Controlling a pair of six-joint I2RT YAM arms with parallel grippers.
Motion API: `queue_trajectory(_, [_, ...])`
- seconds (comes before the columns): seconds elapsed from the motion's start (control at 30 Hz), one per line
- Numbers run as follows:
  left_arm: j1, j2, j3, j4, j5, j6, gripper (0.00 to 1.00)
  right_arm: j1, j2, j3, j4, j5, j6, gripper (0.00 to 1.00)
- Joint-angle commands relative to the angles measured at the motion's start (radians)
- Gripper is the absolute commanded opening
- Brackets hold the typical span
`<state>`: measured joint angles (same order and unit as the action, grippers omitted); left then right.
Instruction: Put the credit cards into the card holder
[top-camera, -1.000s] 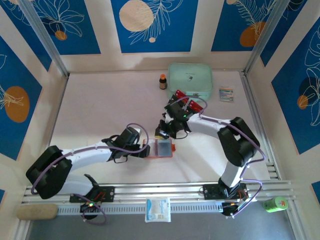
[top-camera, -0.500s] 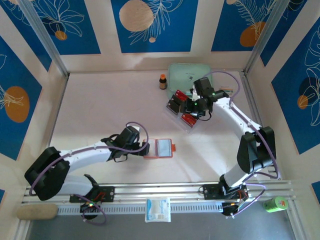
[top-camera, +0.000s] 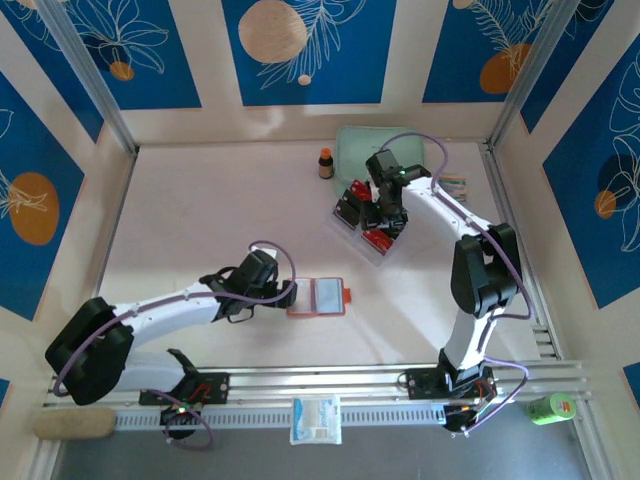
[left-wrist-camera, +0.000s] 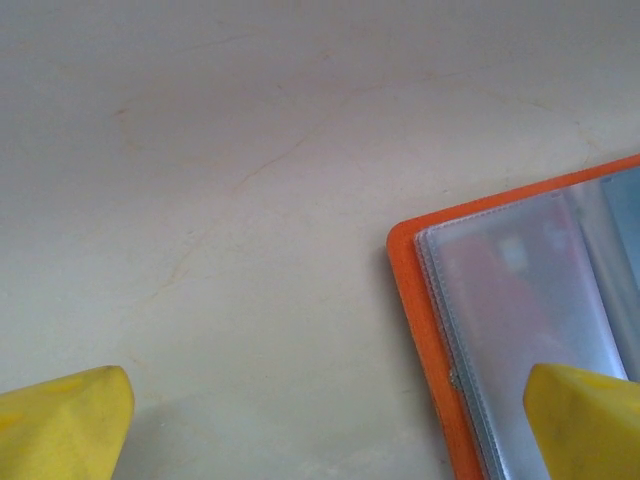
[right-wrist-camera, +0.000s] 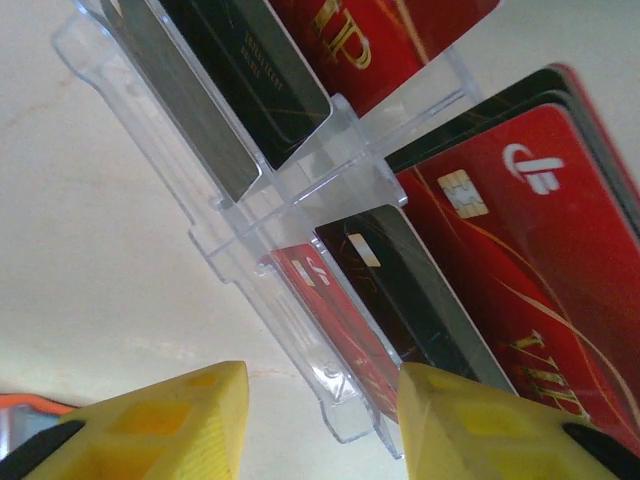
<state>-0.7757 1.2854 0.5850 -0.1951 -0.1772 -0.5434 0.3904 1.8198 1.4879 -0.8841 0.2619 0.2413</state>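
Observation:
The card holder (top-camera: 325, 297) lies open mid-table, orange with a pale inside. Its orange corner (left-wrist-camera: 412, 300) reaches between my left gripper's (left-wrist-camera: 325, 440) wide-open yellow fingertips (left-wrist-camera: 60, 425), and a reddish card shows faintly under its clear sleeve (left-wrist-camera: 500, 300). In the top view my left gripper (top-camera: 290, 296) sits at the holder's left edge. Red and black credit cards (right-wrist-camera: 400, 290) stand in a clear tray (right-wrist-camera: 250, 240). My right gripper (right-wrist-camera: 320, 420) hovers open over the tray's end, holding nothing. From above it (top-camera: 385, 218) hangs over the cards (top-camera: 352, 203).
A mint-green pouch (top-camera: 380, 150) and a small brown bottle (top-camera: 326, 163) stand at the back. A small packet (top-camera: 452, 187) lies at the right. A white packet (top-camera: 316, 420) and a green object (top-camera: 550, 408) sit by the near rail.
My right gripper left the card holder, swung back over the clear tray and opened. The left arm and the card holder stayed where they were.

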Motion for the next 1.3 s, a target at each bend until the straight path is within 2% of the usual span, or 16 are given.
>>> queue_trajectory(0.0, [-0.007, -0.011, 0.025, -0.019, -0.014, -0.002, 1.0, 0.019, 0.029, 0.036, -0.043, 0.069, -0.04, 0.41])
queue_trajectory(0.27, [-0.007, -0.018, 0.02, -0.022, -0.015, 0.001, 1.0, 0.03, 0.061, 0.031, -0.035, 0.155, -0.056, 0.39])
queue_trajectory(0.57, [-0.007, -0.021, 0.016, -0.021, -0.015, 0.0, 1.0, 0.042, 0.085, 0.015, -0.021, 0.154, -0.071, 0.37])
queue_trajectory(0.93, [-0.008, -0.023, 0.014, -0.021, -0.017, 0.003, 1.0, 0.055, 0.074, -0.011, -0.003, 0.15, -0.07, 0.21])
queue_trajectory(1.1, [-0.007, -0.021, 0.015, -0.018, -0.015, 0.0, 1.0, 0.05, 0.058, -0.017, 0.003, 0.118, -0.085, 0.11])
queue_trajectory(1.27, [-0.008, -0.019, 0.018, -0.02, -0.012, 0.002, 1.0, 0.05, 0.029, -0.032, 0.033, 0.063, -0.126, 0.08])
